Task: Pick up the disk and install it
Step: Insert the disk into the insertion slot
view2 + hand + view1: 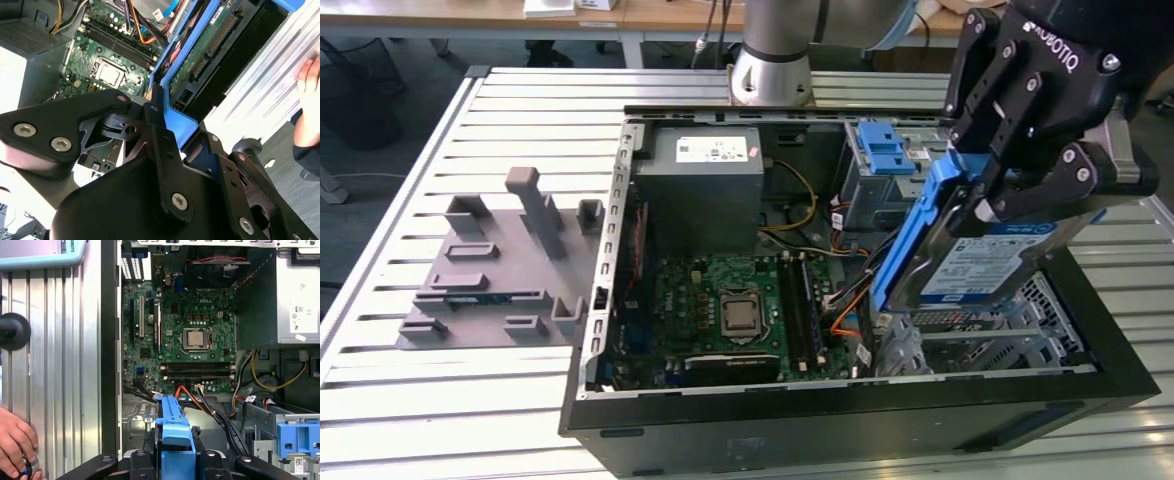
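- Currently the tool (1021,195) is closed on the disk (983,268), gripping it by the blue carrier bracket (917,235) at its upper end.
- The disk hangs from the tool on edge and tilted, label side facing the camera in the exterior view. It sits over the open computer case (854,405).
- In the second wrist view the tool (159,117) clamps the blue bracket edge, and the green circuit side of the disk (205,45) shows beyond it.
- In the first wrist view the blue bracket of the disk (172,427) stands up out of the tool (175,462).
- Directly under the held disk is the metal drive cage (987,335). Cannot tell whether the disk's lower end touches it.
- The motherboard (734,305) lies lower than the tool, toward the exterior view's left. The grey power supply (707,185) is beyond it.
- A blue latch piece (887,150) sits just beside the tool, inside the case.
- A grey fixture block (494,270) rests on the bench (520,90), well apart from the tool.
- A person's hand (15,447) rests on the bench outside the case wall.
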### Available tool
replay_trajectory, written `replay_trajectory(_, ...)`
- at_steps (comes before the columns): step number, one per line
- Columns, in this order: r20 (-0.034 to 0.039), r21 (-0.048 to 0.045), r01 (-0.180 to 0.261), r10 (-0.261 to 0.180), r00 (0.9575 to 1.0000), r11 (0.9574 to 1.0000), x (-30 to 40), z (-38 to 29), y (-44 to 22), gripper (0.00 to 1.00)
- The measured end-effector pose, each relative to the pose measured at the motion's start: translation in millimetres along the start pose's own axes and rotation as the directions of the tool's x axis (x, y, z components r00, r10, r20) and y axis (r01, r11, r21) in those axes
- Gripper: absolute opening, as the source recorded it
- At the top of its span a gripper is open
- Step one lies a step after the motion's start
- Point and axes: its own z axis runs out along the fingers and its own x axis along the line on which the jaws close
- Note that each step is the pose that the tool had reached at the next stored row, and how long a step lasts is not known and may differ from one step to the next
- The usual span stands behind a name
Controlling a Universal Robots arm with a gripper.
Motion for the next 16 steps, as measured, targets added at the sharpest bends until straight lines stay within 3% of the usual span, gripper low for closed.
replay_trajectory(5, 0.0, 0.0, 0.0, 0.0, 1.0, 1.0, -0.2, 1.4, -8.3, 0.36)
replay_trajectory(16, -0.0001, 0.0, 0.0, 0.0, 1.0, 1.0, -0.4, 4.4, -17.5, 0.36)
